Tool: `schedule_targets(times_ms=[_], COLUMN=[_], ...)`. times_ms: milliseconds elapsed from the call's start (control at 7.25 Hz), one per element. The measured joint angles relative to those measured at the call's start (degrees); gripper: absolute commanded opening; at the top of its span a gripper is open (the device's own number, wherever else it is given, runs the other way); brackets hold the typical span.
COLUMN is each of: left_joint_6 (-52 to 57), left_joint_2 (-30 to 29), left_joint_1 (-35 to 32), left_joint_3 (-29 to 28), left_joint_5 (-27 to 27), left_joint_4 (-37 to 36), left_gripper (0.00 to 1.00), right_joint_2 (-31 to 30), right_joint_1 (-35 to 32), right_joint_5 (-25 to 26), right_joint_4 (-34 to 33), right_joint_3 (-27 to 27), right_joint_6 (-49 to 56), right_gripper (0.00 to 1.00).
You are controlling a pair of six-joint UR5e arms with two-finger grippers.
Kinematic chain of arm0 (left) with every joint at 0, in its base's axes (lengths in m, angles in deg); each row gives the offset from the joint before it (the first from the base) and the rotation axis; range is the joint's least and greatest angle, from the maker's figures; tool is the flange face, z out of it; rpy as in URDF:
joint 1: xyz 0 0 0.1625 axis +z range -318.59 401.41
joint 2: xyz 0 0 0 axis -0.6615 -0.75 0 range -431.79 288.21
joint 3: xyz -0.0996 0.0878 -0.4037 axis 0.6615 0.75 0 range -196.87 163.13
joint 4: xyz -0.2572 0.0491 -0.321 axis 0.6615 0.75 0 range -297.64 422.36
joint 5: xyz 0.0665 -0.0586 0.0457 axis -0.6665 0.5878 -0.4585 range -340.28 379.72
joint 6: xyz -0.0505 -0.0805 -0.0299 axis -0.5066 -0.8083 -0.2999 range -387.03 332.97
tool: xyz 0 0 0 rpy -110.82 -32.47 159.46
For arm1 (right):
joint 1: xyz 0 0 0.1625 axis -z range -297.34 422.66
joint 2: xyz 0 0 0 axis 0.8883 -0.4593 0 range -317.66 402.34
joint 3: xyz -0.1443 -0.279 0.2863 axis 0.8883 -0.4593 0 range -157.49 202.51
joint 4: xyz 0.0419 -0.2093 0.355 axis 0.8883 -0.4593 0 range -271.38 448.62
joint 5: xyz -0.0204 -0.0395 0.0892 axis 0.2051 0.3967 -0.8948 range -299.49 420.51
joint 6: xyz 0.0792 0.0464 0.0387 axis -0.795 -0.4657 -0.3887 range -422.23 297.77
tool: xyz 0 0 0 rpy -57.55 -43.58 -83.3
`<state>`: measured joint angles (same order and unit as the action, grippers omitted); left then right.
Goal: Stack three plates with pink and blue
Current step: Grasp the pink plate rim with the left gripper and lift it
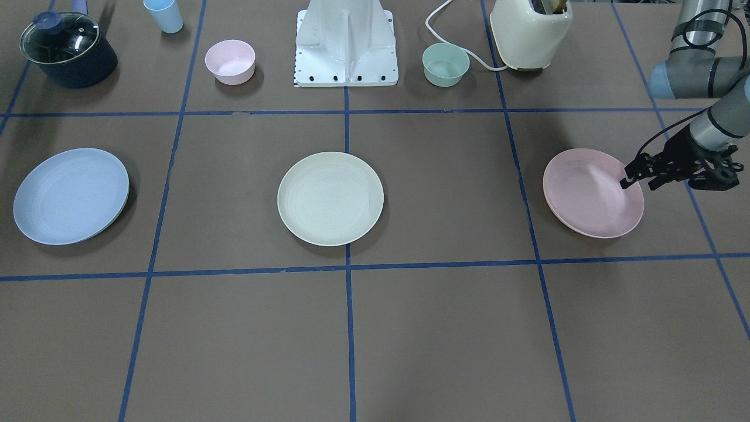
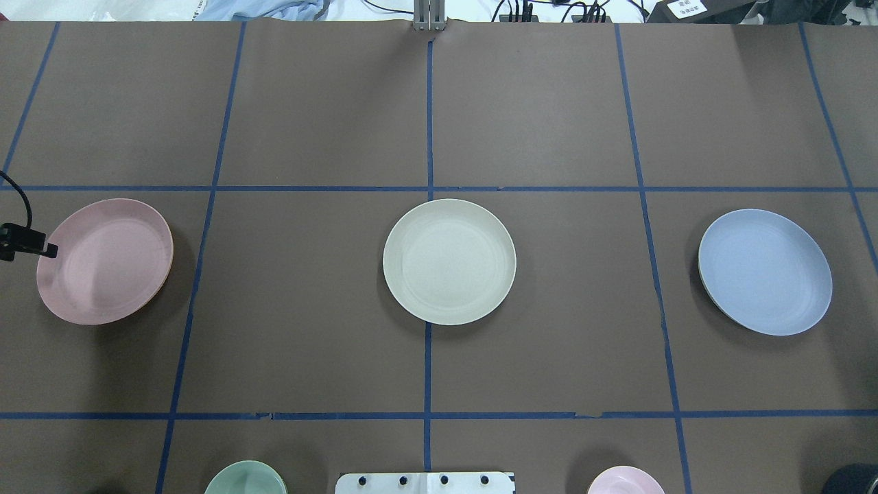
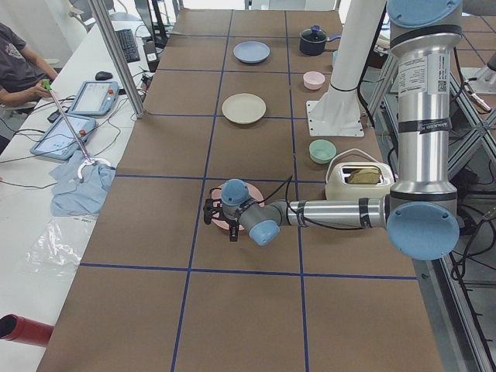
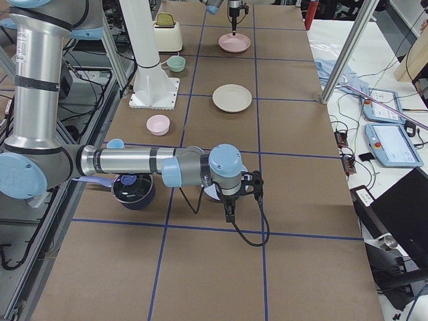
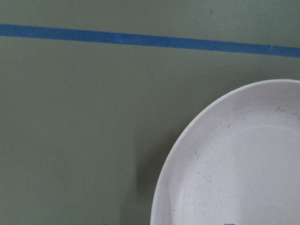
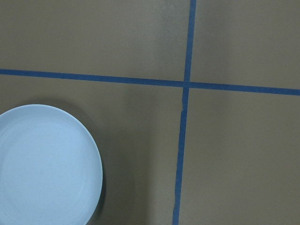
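Three plates lie in a row on the brown table: a light blue plate, a cream-white plate in the middle, and a pale pink plate. My left gripper is low at the pink plate's outer rim and looks open, with one finger over the rim and one outside it. The left wrist view shows that rim close up. My right gripper hangs near the blue plate. It shows only in the exterior right view, and is open.
Along the robot's side stand a dark pot with a glass lid, a light blue cup, a small pink bowl, the white robot base, a mint-green bowl and a cream toaster.
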<state>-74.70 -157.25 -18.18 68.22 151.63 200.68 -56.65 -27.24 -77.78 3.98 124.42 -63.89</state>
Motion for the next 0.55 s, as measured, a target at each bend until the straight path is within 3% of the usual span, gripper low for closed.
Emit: schedule_targets(times_ms=[138, 276, 552], left_joint_6=[0.04, 0.24, 0.64], left_joint_2=[-0.03, -0.05, 0.1], left_joint_1=[0.37, 0.65, 0.91], left_joint_3=[-0.14, -0.15, 0.07], left_joint_5=[-0.04, -0.06, -0.1], left_joint_4=[-0.05, -0.11, -0.15], left_gripper=[0.26, 0.04, 0.0], right_joint_2=[0.11, 0.23, 0.41], right_joint_1=[0.1, 0.13, 0.89], right_joint_5=[-0.25, -0.4, -0.23], right_joint_4=[0.01, 0.01, 0.01], right_joint_3=[-0.02, -0.03, 0.01], right_joint_6=[-0.06, -0.09, -0.1], right_gripper=[1.0, 1.0, 1.0])
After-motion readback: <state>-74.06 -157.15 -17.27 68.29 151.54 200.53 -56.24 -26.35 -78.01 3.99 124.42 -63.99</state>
